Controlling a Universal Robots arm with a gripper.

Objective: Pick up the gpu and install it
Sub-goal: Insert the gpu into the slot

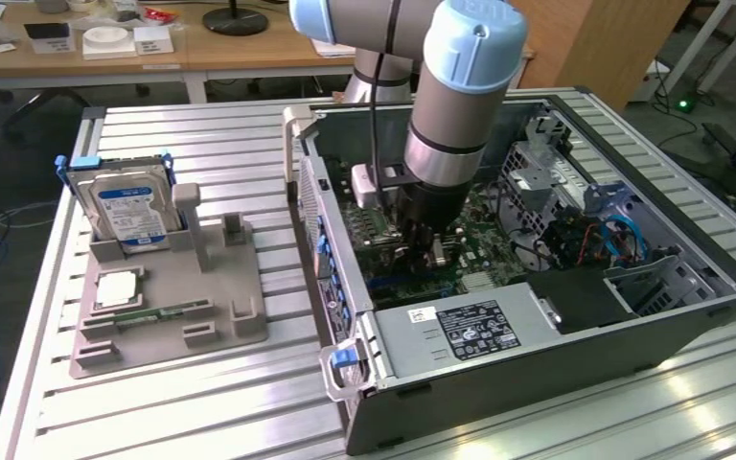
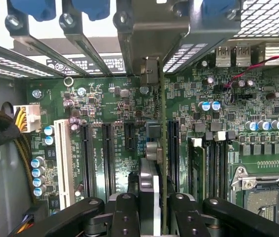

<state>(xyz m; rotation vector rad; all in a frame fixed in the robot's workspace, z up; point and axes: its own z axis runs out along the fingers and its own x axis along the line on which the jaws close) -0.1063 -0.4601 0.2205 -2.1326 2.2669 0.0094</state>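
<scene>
case (image 1: 675, 278): open on tabletop (image 1: 189, 402), arm reaching in | motherboard (image 2: 114, 113): inside case | gpu (image 2: 149, 197): edge-on, upright over motherboard slots | tool (image 2: 150, 207): narrow, clamped on gpu, above motherboard

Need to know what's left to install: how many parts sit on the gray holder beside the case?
3: the hard drive upright at the holder's back, a square chip flat before it, a memory stick nearest the camera. Smaller parts may be hidden.

Gpu (image 2: 162, 163) edge-on (thin, green-edged), upright over motherboard.
</scene>
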